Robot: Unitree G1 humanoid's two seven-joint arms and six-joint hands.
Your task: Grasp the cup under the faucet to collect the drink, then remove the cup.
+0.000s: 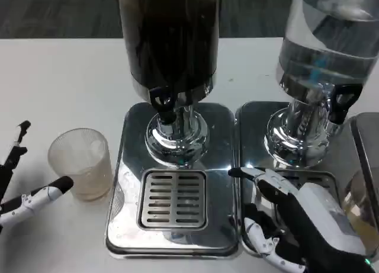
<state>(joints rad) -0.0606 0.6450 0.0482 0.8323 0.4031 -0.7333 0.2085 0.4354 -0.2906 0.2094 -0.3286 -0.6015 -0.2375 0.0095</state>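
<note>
White table (59, 66) held two drink dispensers; the cup (80, 163) stood left of the dark dispenser's (170, 42) drip tray (173, 199), the left hand (23, 193) beside it, fingers (56, 187) spread, the right hand (296, 219) released too

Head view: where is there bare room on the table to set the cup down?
Bare white table lies left of the dark dispenser, behind the cup. The drip grate under the dark faucet is free. The right tray is crowded by the right hand.
</note>
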